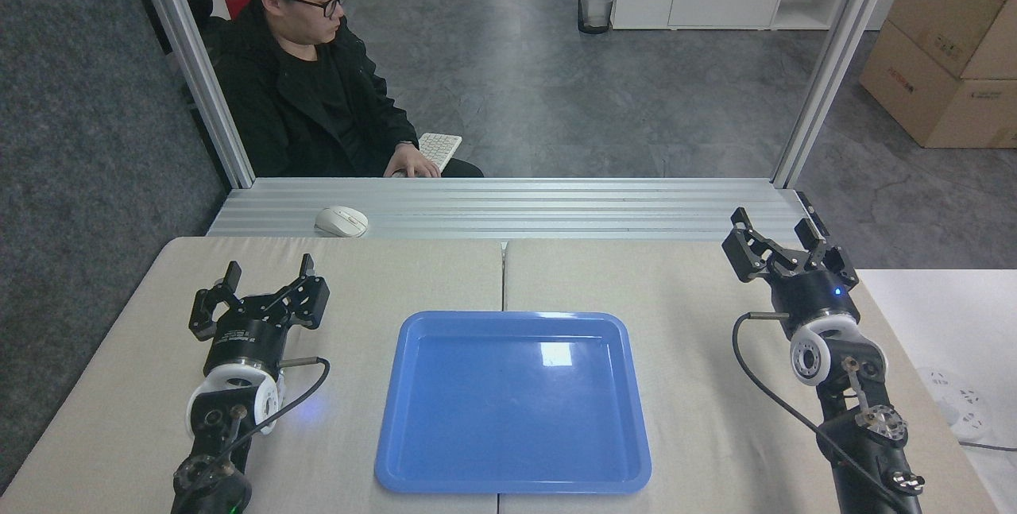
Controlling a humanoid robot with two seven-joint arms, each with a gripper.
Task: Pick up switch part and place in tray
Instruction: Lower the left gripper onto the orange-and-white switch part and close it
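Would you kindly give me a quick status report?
Left gripper open, right gripper open, both holding nothing. Glossy blue plastic tray holds nothing; switch part not in view. Nothing in the way.

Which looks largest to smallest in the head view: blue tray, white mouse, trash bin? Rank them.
1. Blue tray
2. Trash bin, though it stands far off, so its true size is unsure
3. White mouse, close to the bin in apparent size

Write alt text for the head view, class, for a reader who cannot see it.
A glossy blue rectangular plastic tray lies empty on a beige table between the open left gripper and open right gripper. No switch part shows; a seated person in black is beyond.
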